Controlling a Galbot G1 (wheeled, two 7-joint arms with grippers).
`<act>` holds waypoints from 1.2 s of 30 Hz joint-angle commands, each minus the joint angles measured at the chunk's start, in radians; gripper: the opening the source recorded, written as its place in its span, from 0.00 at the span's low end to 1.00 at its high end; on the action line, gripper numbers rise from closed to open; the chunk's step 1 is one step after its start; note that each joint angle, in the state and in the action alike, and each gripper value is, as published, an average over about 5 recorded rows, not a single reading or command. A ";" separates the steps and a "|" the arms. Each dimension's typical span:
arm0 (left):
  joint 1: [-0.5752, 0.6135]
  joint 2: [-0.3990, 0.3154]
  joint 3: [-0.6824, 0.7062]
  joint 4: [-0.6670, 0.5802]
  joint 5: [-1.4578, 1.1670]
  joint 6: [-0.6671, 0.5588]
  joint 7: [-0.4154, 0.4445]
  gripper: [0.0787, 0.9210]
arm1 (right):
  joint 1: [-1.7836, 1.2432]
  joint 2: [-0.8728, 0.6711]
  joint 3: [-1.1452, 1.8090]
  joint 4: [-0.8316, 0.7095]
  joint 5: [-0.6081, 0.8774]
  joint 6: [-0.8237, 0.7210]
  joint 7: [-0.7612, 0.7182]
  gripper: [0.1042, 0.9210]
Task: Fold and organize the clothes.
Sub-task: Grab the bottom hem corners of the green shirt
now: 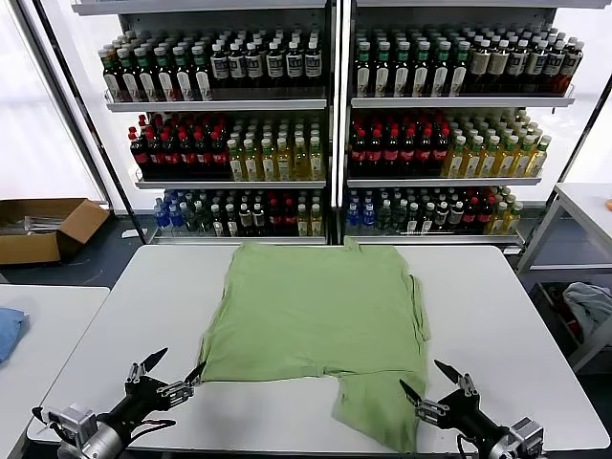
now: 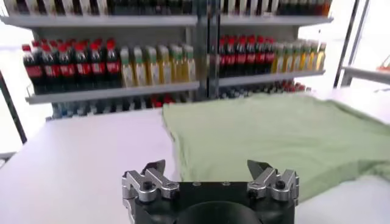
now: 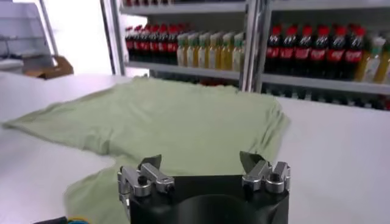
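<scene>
The clothes are one light green shirt (image 1: 316, 306) spread flat on the white table (image 1: 143, 306), with one flap (image 1: 378, 406) reaching toward the front edge on the right. My left gripper (image 1: 179, 361) hovers open at the shirt's near left corner, holding nothing. In the left wrist view the left gripper (image 2: 206, 165) has its jaws wide apart, with the shirt (image 2: 274, 134) ahead of it. My right gripper (image 1: 422, 375) is open beside the front flap. The right wrist view shows the right gripper (image 3: 200, 158) empty above the shirt (image 3: 183, 115).
Drink shelves (image 1: 335, 124) fill the wall behind the table. A cardboard box (image 1: 43, 228) lies on the floor at the left. A blue cloth (image 1: 8, 330) rests on a side table at the left. A grey-white cloth (image 1: 588, 306) lies at the right.
</scene>
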 commanded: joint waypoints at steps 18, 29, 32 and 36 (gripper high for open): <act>-0.163 0.060 0.196 0.206 0.001 0.067 -0.086 0.88 | -0.076 0.003 -0.067 0.017 -0.040 -0.054 0.033 0.86; -0.147 0.058 0.202 0.203 0.002 0.056 -0.059 0.76 | -0.063 0.015 -0.102 0.012 -0.067 -0.032 0.034 0.51; -0.138 0.055 0.206 0.192 0.006 0.054 -0.059 0.66 | -0.061 0.014 -0.101 0.013 -0.065 -0.030 0.033 0.40; -0.131 0.054 0.206 0.183 0.010 0.049 -0.062 0.52 | -0.057 0.018 -0.101 0.010 -0.065 -0.020 0.026 0.26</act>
